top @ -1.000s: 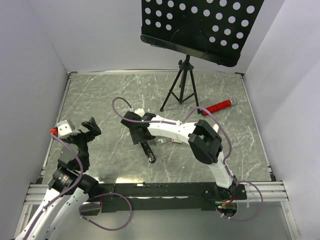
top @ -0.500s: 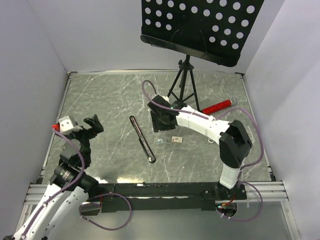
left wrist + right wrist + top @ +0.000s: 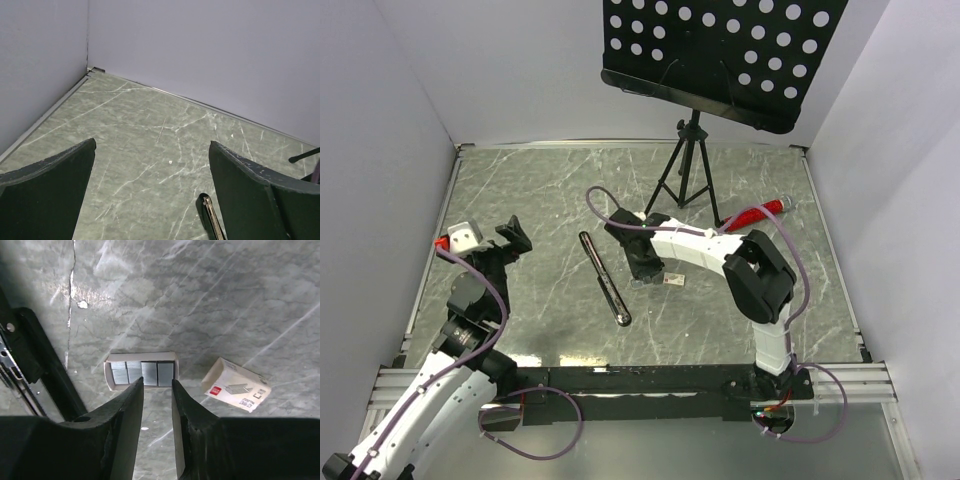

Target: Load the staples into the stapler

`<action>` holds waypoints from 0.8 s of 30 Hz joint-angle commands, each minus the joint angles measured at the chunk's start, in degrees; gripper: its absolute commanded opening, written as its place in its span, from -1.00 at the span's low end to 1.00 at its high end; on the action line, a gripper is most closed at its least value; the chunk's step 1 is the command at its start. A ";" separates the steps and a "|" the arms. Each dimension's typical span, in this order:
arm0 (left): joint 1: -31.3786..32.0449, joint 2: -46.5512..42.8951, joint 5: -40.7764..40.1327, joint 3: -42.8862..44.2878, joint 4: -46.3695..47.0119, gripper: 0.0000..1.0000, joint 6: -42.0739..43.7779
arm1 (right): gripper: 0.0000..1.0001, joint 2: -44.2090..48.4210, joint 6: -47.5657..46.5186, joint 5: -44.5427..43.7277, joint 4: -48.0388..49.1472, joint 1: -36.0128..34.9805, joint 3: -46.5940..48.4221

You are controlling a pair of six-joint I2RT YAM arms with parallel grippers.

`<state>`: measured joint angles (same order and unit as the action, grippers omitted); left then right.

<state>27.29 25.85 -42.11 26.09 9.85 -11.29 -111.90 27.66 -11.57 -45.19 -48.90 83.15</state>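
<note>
Staples (image 3: pixel 141 373): silvery-grey strips side by side in a small white tray (image 3: pixel 107 374), right of the stapler (image 3: pixel 605 278). My right gripper (image 3: pixel 157 385) is narrow and empty at the tray's near edge. A tan-and-white box (image 3: pixel 236 385) lies just beside it. My left gripper (image 3: pixel 152 145) is wide and empty, with bare table (image 3: pixel 150 130) ahead up to the walls.

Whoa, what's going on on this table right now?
The right gripper is poised at the staples, which sit in a small open tray. Its jaws are a narrow gap apart, with nothing held. A tan-and-white box lies beside the tray. The stapler lies on the table nearby, untouched. The left gripper hangs wide open off to the left, empty.
</note>
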 commanded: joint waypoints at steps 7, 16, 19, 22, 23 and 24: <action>-0.22 0.08 0.97 0.28 3.16 0.99 1.71 | -0.29 -2.80 -0.85 -1.79 -0.78 -1.19 2.54; -0.31 0.26 1.68 0.37 2.81 0.99 1.45 | -0.31 -3.15 -0.86 -3.45 -1.92 -2.25 3.50; -0.31 0.26 2.03 0.37 2.63 0.99 1.27 | -0.31 -1.93 -0.33 -4.42 -2.01 -2.51 3.77; -0.22 0.35 2.47 0.46 2.55 0.99 1.09 | -0.30 -0.96 -0.06 -5.12 -1.92 -2.51 3.77; -0.31 0.43 2.56 0.46 2.37 0.99 1.01 | -0.30 -0.78 -0.06 -5.13 -1.83 -2.51 3.77; -0.31 0.43 2.73 0.46 2.28 0.99 0.92 | -0.30 -0.87 -0.15 -5.04 -1.92 -2.60 3.77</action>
<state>27.20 26.11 -40.75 26.09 10.50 -10.20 -114.56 27.29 -14.46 -46.04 -51.05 84.86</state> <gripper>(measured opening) 0.995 0.349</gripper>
